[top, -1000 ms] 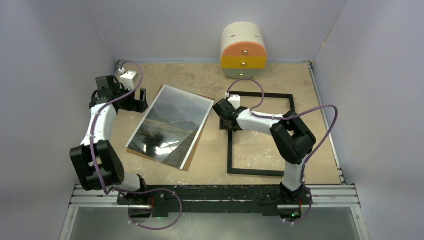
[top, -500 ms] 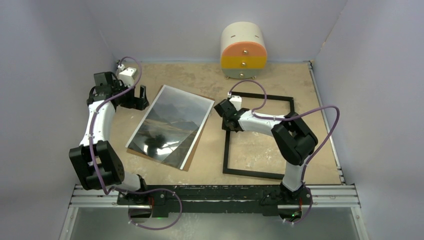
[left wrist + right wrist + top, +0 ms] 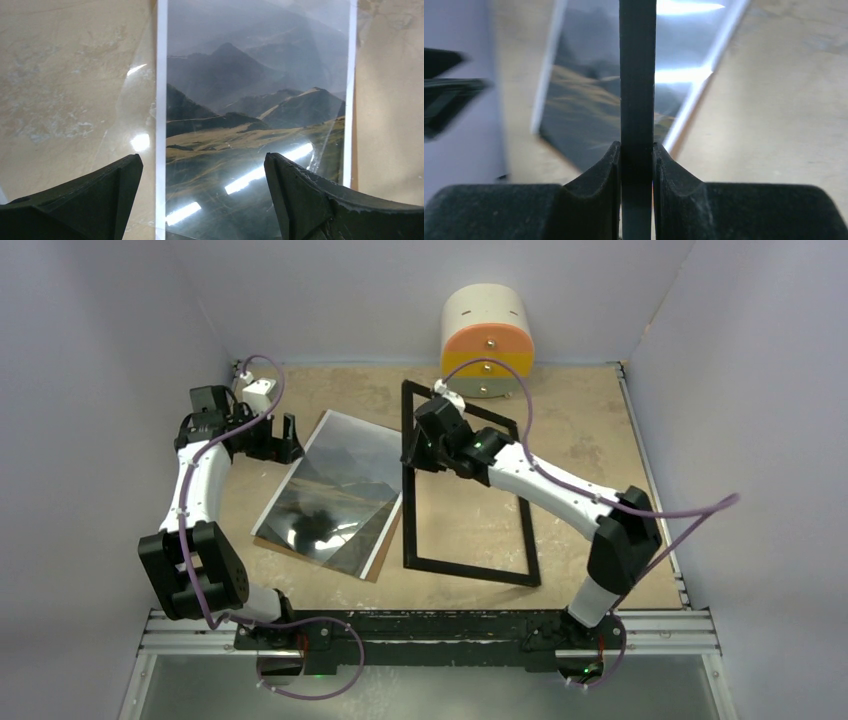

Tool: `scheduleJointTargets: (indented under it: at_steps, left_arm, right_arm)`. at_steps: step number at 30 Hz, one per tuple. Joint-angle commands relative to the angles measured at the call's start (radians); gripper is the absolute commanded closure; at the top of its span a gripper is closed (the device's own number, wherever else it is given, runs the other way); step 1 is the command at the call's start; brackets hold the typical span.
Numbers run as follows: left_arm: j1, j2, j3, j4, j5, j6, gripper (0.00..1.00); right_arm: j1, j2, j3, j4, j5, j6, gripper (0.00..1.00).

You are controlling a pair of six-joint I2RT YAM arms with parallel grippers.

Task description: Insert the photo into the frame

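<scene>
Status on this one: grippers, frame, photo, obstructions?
Right gripper shut on frame, frame tilted up. Left gripper open above flat photo. Drawer unit close behind frame.

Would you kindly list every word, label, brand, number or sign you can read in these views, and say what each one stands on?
No readable text in any view.
The photo shows only a mountain landscape, with no caption.
The frame is plain black.
The drawer unit bears no lettering that I can make out.

The left gripper (image 3: 202,160), jaws wide apart, hangs over the glare-streaked photo (image 3: 255,100) lying on the table (image 3: 50,60), perhaps under a clear sheet (image 3: 135,110)
</scene>
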Motion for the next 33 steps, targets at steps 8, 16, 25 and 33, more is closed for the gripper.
scheduleJointTargets:
  at_steps: [8, 16, 25, 33]
  left_arm:
    - [-0.097, -0.078, 0.057, -0.02, 0.062, -0.045, 0.0]
    - [-0.166, -0.12, 0.063, -0.002, 0.025, -0.076, 0.0]
    - [-0.267, -0.14, 0.113, 0.02, 0.003, -0.161, 0.0]
    - [-0.398, -0.153, 0.15, 0.09, -0.03, -0.225, 0.0]
  right_arm:
    - [-0.004, -0.173, 0.12, 0.123, -0.289, 0.214, 1.0]
    - [-0.027, -0.219, 0.104, 0.253, -0.428, 0.329, 1.0]
    - [-0.115, -0.284, -0.097, 0.53, -0.589, 0.535, 1.0]
    - [-0.224, -0.346, -0.336, 0.725, -0.713, 0.652, 1.0]
